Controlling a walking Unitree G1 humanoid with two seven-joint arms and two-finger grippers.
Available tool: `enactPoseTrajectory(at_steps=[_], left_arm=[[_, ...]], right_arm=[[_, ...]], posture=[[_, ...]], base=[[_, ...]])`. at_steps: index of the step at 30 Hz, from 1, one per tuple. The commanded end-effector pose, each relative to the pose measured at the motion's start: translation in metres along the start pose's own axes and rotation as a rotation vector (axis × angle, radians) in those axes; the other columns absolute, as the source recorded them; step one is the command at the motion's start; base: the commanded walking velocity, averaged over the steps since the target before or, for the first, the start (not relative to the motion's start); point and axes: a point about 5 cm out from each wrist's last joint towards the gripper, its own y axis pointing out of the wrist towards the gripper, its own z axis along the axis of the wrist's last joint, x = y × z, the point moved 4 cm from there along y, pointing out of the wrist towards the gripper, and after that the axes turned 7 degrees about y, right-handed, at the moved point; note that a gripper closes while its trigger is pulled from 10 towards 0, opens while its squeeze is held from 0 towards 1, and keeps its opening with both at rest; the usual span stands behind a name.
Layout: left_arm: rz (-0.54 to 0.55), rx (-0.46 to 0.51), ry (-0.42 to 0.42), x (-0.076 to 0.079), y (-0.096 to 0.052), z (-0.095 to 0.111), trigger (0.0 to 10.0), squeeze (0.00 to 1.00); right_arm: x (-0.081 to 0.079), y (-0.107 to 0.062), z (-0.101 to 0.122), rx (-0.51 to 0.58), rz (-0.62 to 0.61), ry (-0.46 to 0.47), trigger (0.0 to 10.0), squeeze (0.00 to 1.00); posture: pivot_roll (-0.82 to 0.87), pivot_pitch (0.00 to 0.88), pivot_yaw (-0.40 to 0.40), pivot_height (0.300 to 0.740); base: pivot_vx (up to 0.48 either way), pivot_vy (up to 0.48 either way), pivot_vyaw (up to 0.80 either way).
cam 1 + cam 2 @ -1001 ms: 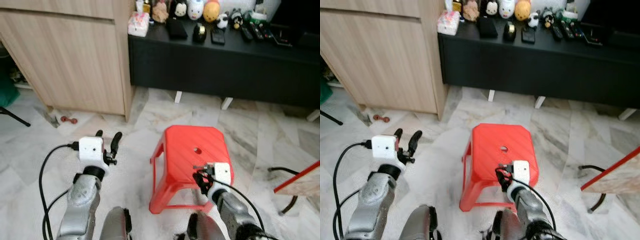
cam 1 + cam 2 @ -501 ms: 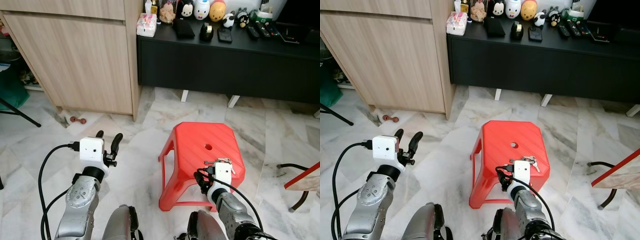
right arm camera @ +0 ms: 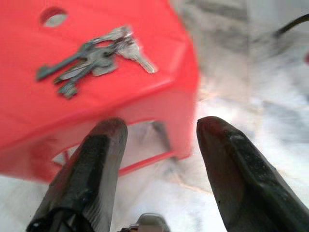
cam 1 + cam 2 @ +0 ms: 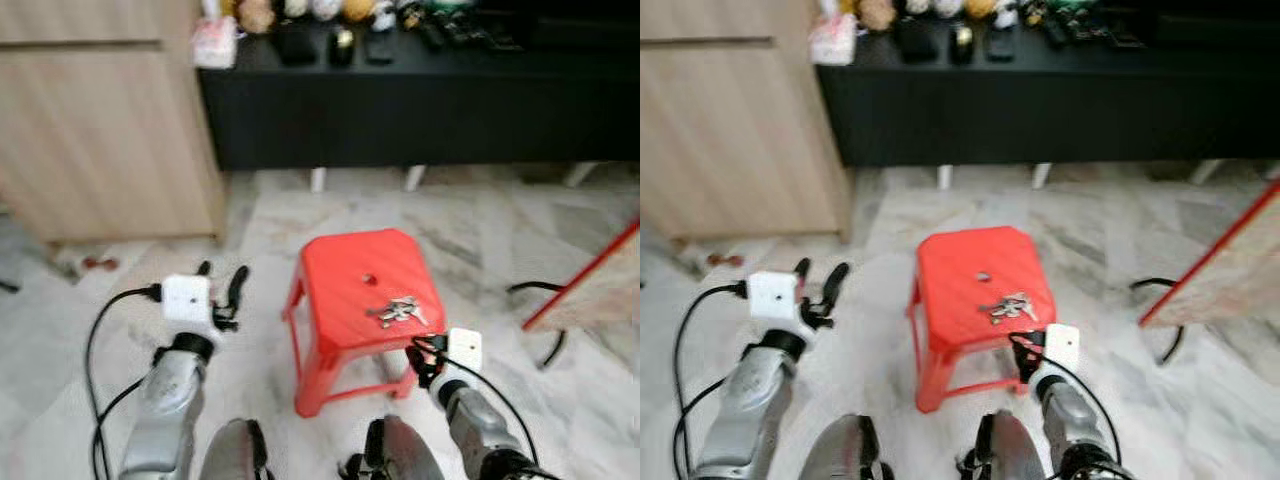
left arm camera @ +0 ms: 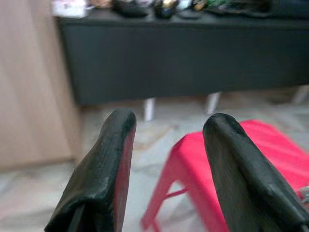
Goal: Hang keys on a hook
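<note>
1. Right gripper (image 3: pixel 157 159), nearest the body, sits low at the near right corner of the red stool (image 4: pixel 340 275); its jaws stand apart and hold nothing. In the right wrist view the near edge of the seat lies just ahead of the fingers, which suggests a pose short of the pick, with the reach to the top not yet made.
2. Left gripper (image 4: pixel 222 290) is raised at 9 o'clock of the stool, well apart from it, jaws open and empty. It is probably kept clear so that the other arm can work.
3. Keys (image 4: pixel 397 311) lie flat in a loose bunch on the stool seat, at 5 o'clock of the round hole (image 4: pixel 368 279) in the seat and near the right front edge. They are untouched, on the side closest to the right gripper.
4. Marble floor (image 4: pixel 480 240) surrounds the stool; a curved black furniture leg stands at 3 o'clock.
5. Wooden cabinet (image 4: pixel 100 130) stands at 10 o'clock and a black bench (image 4: pixel 420 110) with small objects on it at 12 o'clock.
6. Hook: none can be made out, so the hanging step appears distant; the grasp comes first.
</note>
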Motion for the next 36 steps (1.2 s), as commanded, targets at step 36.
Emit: enactPoseTrajectory(at_steps=[36], left_arm=[[0.017, -0.005, 0.016, -0.0065, -0.0049, -0.0024, 10.0, 0.0]], right_arm=[[-0.0119, 0.0017, -0.0002, 0.01, 0.03, -0.014, 10.0, 0.0]], posture=[[0.22, 0.167, -0.099, 0.635]], base=[[0.119, 0.0, 0.08]])
